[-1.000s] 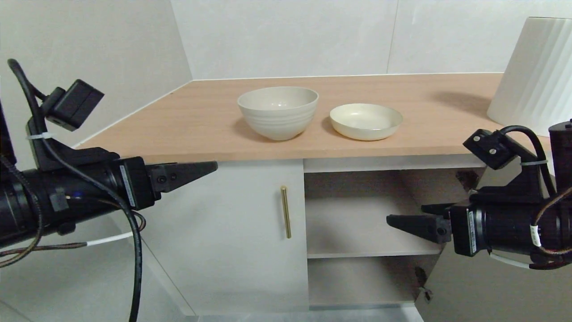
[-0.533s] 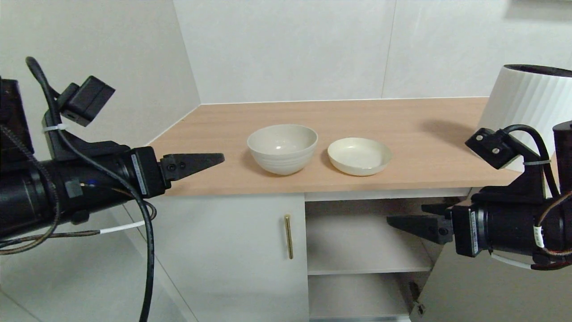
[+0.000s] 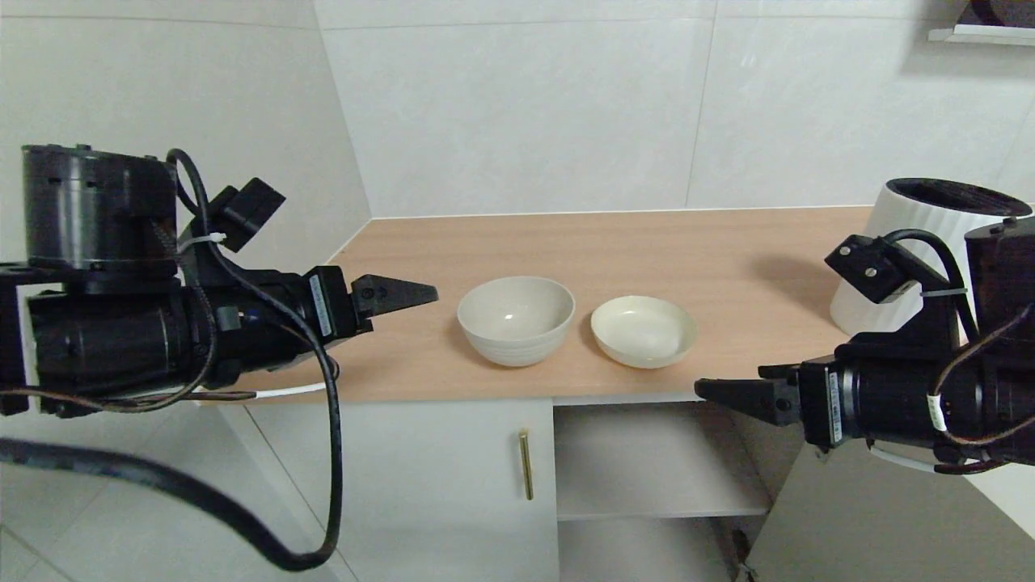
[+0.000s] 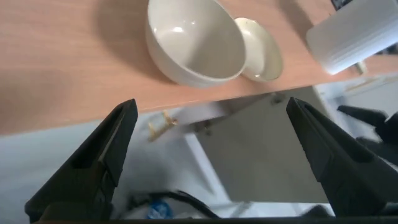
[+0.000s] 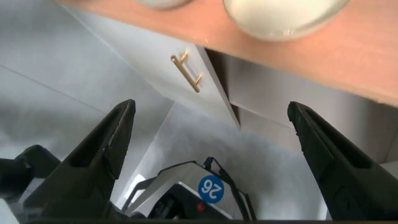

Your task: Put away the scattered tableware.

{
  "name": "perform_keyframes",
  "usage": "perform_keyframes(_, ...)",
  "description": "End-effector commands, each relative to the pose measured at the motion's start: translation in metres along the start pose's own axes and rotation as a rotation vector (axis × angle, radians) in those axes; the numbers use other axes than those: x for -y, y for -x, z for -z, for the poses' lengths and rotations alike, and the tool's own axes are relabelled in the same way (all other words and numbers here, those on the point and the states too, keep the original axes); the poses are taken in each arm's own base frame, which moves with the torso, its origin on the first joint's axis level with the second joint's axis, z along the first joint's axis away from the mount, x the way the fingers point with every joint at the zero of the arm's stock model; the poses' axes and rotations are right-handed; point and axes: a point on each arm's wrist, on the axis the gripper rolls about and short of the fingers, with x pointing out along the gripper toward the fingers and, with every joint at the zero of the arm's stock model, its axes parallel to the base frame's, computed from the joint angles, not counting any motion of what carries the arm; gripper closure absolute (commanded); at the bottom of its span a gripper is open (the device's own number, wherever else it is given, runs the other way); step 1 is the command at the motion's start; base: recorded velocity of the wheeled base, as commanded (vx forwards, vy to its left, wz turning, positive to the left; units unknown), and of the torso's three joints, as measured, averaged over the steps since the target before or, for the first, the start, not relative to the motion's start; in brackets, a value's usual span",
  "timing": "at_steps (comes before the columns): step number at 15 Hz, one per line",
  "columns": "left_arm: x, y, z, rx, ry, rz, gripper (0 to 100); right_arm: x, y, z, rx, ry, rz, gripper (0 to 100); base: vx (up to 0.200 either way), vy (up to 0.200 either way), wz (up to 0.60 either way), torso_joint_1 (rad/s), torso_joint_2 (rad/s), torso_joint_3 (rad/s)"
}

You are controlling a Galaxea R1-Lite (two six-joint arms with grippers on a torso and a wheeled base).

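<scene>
The left gripper (image 3: pixel 398 295), wide open and empty, hung at the worktop's (image 3: pixel 647 250) front edge just beside the bowl (image 3: pixel 516 319), nearer than the equally wide right gripper (image 3: pixel 728 396) below that edge.

White tiled walls (image 3: pixel 517 113) meet in a corner beyond my left gripper (image 3: pixel 430 292). A wooden counter (image 3: pixel 647 242) runs ahead of it. Below it, a white cabinet door (image 3: pixel 437 485) with a brass handle (image 3: pixel 525 465) stands closed. Just ahead of my right gripper (image 3: pixel 700 390), the compartment is open, showing a shelf (image 3: pixel 647 481). Pale floor (image 3: pixel 48 550) lies beneath.
</scene>
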Motion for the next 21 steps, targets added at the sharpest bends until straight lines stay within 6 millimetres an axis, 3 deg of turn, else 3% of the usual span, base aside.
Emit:
perform_keyframes(1,0.0,-0.011,-0.006,-0.031,0.054,-0.017,0,0.003,-0.005,0.001,-0.013,-0.006,0.012,0,0.0,0.0,0.0,0.11,-0.28,-0.154)
perform_keyframes(5,-0.003,-0.032,-0.01,-0.086,0.202,-0.05,0,0.009,-0.025,-0.014,0.003,-0.036,0.045,0,0.0,0.0,0.0,0.028,-0.06,-0.034)
perform_keyframes(7,-0.003,-0.038,-0.009,-0.095,0.232,-0.054,0,0.012,-0.035,-0.023,-0.025,-0.107,0.1,0,0.0,0.0,0.0,0.0,0.0,0.0)
perform_keyframes(9,-0.002,-0.046,-0.011,-0.099,0.28,-0.056,0,0.014,-0.057,-0.037,-0.087,-0.242,0.189,0,0.0,0.0,0.0,0.0,0.0,0.0)
perform_keyframes(13,-0.009,-0.071,-0.011,-0.119,0.347,-0.089,0,0.031,-0.093,-0.034,-0.104,-0.289,0.318,0,0.0,0.0,0.0,0.0,0.0,0.0)
perform_keyframes(21,-0.032,-0.121,0.003,-0.185,0.463,-0.174,0,0.046,-0.106,-0.03,-0.086,-0.305,0.345,0,0.0,0.0,0.0,0.0,0.0,0.0)
